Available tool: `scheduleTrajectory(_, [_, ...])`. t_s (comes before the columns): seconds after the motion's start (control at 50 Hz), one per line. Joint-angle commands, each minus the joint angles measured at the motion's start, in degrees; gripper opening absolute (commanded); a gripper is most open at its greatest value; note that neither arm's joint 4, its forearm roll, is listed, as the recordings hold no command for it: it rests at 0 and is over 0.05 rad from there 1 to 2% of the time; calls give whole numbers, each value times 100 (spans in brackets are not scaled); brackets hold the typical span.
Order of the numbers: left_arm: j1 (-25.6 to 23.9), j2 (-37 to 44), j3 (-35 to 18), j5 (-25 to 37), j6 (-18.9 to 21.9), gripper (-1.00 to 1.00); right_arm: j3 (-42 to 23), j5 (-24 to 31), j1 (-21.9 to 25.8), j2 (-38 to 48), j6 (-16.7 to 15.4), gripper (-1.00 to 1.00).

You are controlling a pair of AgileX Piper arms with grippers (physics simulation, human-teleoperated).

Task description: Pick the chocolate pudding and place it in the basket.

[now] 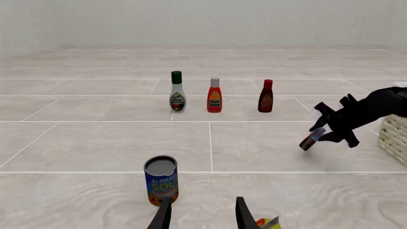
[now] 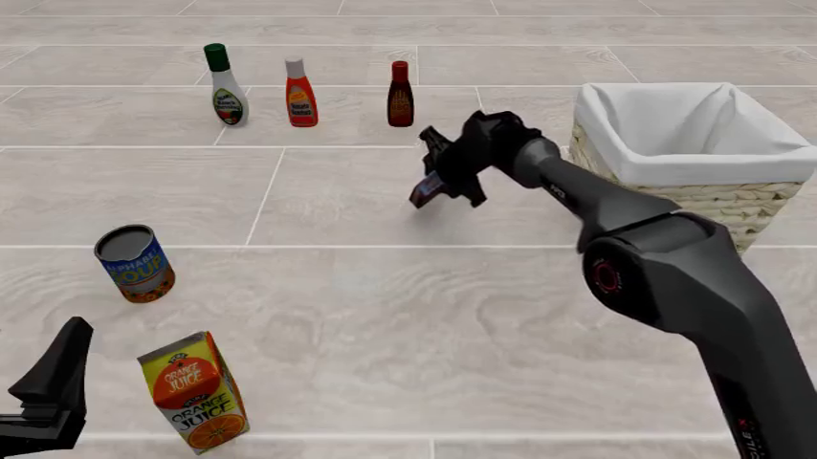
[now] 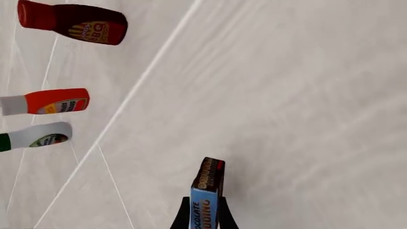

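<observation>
- Right gripper (image 2: 441, 184) clamped on chocolate pudding (image 2: 426, 192), held above the floor, left of basket (image 2: 695, 196).
- Left gripper (image 1: 202, 214) fingers spread, holding nothing, near soup can (image 2: 134, 263).

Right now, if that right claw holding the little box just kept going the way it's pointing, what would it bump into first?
Probably the bare floor. The right gripper, shut on the chocolate pudding, points down at open surface; the three bottles lie off to the side. Depth is unclear.
</observation>
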Motion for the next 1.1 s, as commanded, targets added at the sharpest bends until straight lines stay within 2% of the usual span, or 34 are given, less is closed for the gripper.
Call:
scheduleTrajectory(0.02, [0,0,0,0,0,100,31,-203,-124,-233,-346,-100])
scheduleTrajectory(0.16, [0,0,0,0,0,100,-108,-180,-195,-301,-536,-100])
scheduleTrajectory(0.22, [0,0,0,0,0,100,-265,-177,-268,-362,-767,-100])
scheduleTrajectory(0.34, [0,0,0,0,0,100,-439,-135,-351,-401,-927,-100])
scheduleTrajectory(0.36, [0,0,0,0,0,100,-456,-152,-404,-452,-1038,-100])
scheduleTrajectory(0.44, [0,0,0,0,0,100,-527,-151,-381,-456,-1040,-100])
scheduleTrajectory(0.72, [0,0,0,0,0,100,-537,-408,-451,-728,-1471,-100])
scheduleTrajectory(0.74, [0,0,0,0,0,100,-607,-379,-518,-775,-1720,-100])
scheduleTrajectory(0.76, [0,0,0,0,0,100,-615,-375,-518,-771,-1720,-100])
scheduleTrajectory(0.8, [0,0,0,0,0,100,-554,-494,-580,-922,-2032,-100])
scheduleTrajectory(0.84, [0,0,0,0,0,100,-503,-533,-579,-967,-2063,-100])
scheduleTrajectory(0.92, [0,0,0,0,0,100,-210,-800,-691,-1325,-2556,-100])
scheduleTrajectory(1.02, [0,0,0,0,0,100,-21,-891,-679,-1478,-2639,-100])
scheduleTrajectory(1.06, [0,0,0,0,0,100,181,-1065,-699,-1658,-2827,-100])
scheduleTrajectory(1.1, [0,0,0,0,0,100,339,-1136,-687,-1738,-2829,-100])
